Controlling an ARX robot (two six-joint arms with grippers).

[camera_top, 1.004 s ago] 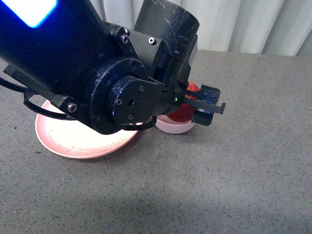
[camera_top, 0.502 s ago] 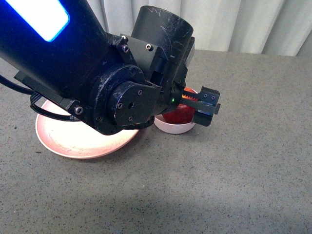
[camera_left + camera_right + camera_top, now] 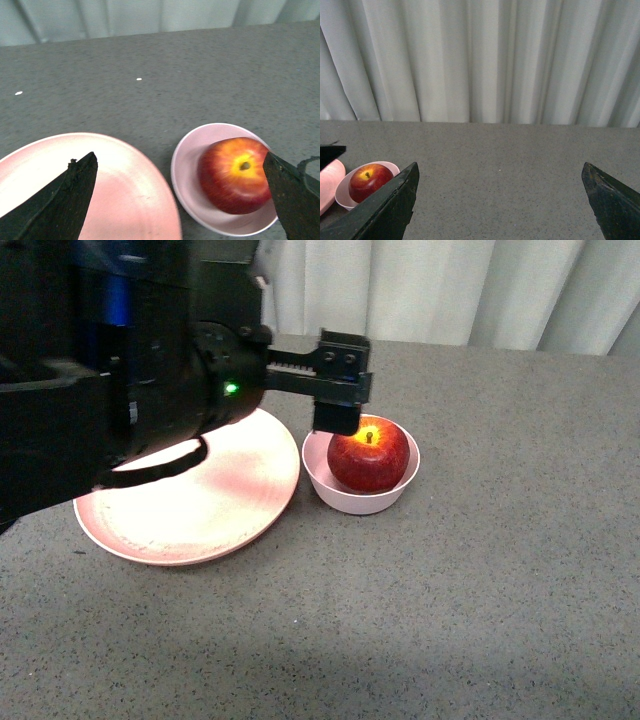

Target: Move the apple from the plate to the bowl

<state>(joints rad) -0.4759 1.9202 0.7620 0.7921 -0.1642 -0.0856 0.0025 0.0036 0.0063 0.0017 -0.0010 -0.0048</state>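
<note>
Now the apple sits upright in the bowl, stem up, just beside the plate on the desk. Left pincer hovers above, released, grasping nothing. Right pincer is spread wide, well apart.

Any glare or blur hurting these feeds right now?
Front view: glare whitens much of the plate, and the left arm reads nearly black, blocking the left side. Left wrist view: a washed-out sheen on the plate; the apple is slightly soft. Right wrist view: evenly lit, the bowl clear.
</note>
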